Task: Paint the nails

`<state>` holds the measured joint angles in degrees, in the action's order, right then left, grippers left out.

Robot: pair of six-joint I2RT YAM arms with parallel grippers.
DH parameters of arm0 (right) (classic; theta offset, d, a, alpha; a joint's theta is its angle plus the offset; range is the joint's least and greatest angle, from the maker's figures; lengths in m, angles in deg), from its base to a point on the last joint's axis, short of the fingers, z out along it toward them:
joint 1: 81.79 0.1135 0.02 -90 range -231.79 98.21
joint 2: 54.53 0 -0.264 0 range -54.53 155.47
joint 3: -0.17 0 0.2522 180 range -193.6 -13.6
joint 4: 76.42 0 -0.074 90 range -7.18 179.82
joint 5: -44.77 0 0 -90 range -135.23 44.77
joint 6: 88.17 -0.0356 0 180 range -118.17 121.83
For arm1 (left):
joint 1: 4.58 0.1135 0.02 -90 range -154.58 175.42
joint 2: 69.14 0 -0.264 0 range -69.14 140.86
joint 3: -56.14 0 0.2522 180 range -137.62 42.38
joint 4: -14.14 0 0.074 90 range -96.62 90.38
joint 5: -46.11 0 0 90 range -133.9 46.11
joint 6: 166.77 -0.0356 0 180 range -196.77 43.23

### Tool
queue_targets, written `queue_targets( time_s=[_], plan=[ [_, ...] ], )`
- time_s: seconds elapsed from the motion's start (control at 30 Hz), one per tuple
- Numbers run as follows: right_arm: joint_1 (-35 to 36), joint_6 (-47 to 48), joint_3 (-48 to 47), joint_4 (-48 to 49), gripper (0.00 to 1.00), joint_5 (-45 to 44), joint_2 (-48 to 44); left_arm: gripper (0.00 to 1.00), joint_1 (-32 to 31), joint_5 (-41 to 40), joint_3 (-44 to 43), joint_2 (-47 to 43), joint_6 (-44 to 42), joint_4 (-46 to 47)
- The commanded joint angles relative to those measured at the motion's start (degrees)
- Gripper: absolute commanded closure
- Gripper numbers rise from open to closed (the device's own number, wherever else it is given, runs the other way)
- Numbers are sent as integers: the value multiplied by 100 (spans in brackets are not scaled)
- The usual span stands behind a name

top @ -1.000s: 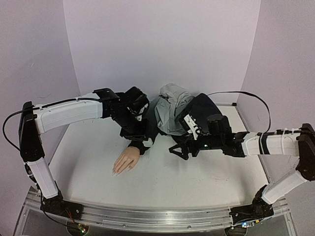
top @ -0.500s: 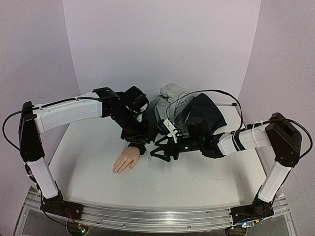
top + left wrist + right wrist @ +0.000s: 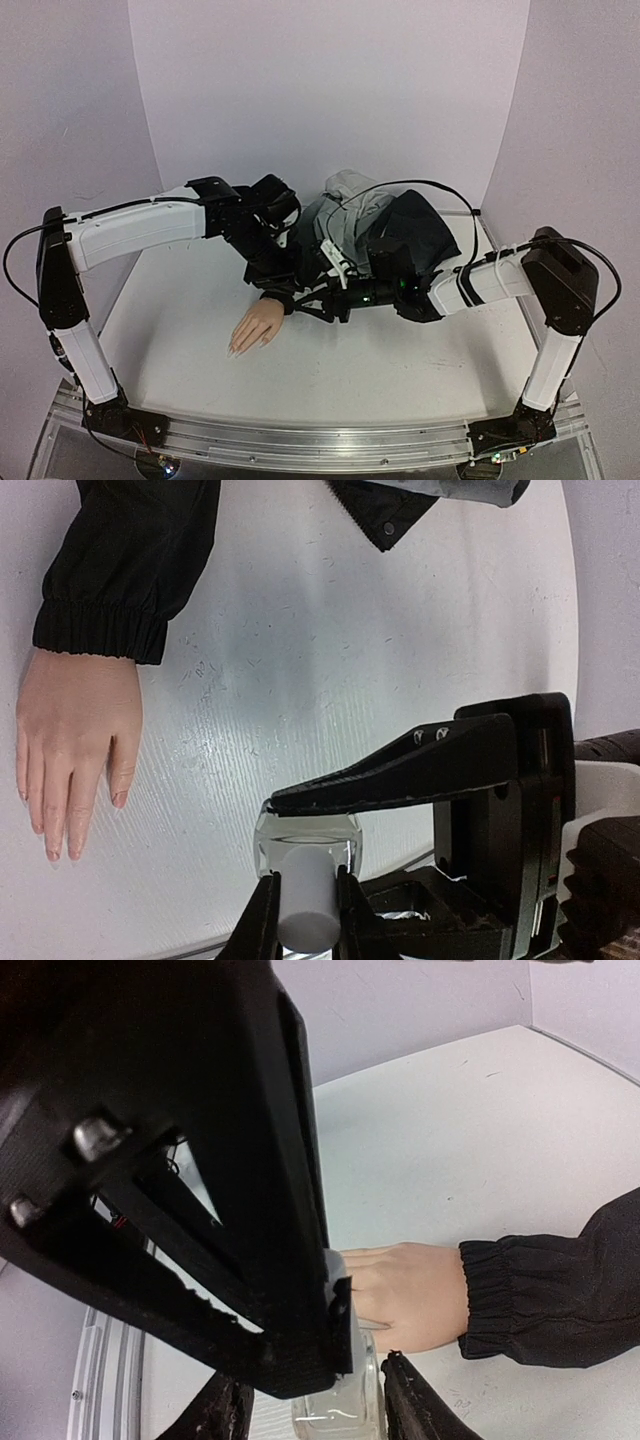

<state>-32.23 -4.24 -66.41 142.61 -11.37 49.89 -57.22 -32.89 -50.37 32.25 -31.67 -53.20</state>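
Note:
The flesh-coloured mannequin hand (image 3: 255, 325) lies flat on the white table, its wrist in a dark sleeve (image 3: 130, 560). Its nails (image 3: 50, 855) show as tiny pale tips in the left wrist view. My left gripper (image 3: 305, 920) is shut on the white cap (image 3: 305, 905) of a small clear glass bottle (image 3: 305, 835), held just right of the hand. My right gripper (image 3: 315, 1410) straddles the bottle's glass body (image 3: 345, 1410). One of its fingers (image 3: 400, 770) touches the glass. A strip of table still shows between the other finger and the bottle.
A heap of grey and black clothing (image 3: 370, 220) lies at the back of the table behind both grippers. A dark collar flap (image 3: 390, 510) rests near the sleeve. Lilac walls close the table on three sides.
My right arm has swung left to meet the left gripper, and its jaws have narrowed around the bottle. The left arm and the mannequin hand have stayed put.

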Motion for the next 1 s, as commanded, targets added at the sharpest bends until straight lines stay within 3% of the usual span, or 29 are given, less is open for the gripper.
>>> queue_targets(
  time_s=[0.0,0.2,0.33,0.43,0.5,0.53,0.57,0.67,0.73,0.8,0.97],
  plan=[
    [63,-78,-311,371,58,143,45,100,35,81,-71,-416,60,229],
    [97,-93,-361,396,76,140,123,100,35,86,-35,-481,68,252],
    [106,-158,-352,464,100,100,101,100,35,80,-5,-512,48,270],
    [105,-273,-329,468,100,11,-35,97,37,14,-29,-586,-129,283],
    [106,-386,-309,469,100,-13,-179,72,43,-169,-22,-738,-291,316],
    [109,-493,-319,453,100,13,-248,50,44,-245,26,-860,-375,393],
    [107,-583,-355,386,100,21,-315,37,44,-287,110,-1007,-511,564],
    [54,-1063,-483,234,100,228,-513,9,73,-209,664,-1720,-939,1484],
    [-29,-1527,-532,250,100,373,-677,1,171,245,1191,-2166,-1214,2432],
    [-59,-1868,-559,300,100,395,-901,1,338,583,1607,-2501,-1269,3281],
    [-76,-2209,-670,292,100,278,-1604,1,716,1336,1857,-2714,-1281,4181]
  ],
)
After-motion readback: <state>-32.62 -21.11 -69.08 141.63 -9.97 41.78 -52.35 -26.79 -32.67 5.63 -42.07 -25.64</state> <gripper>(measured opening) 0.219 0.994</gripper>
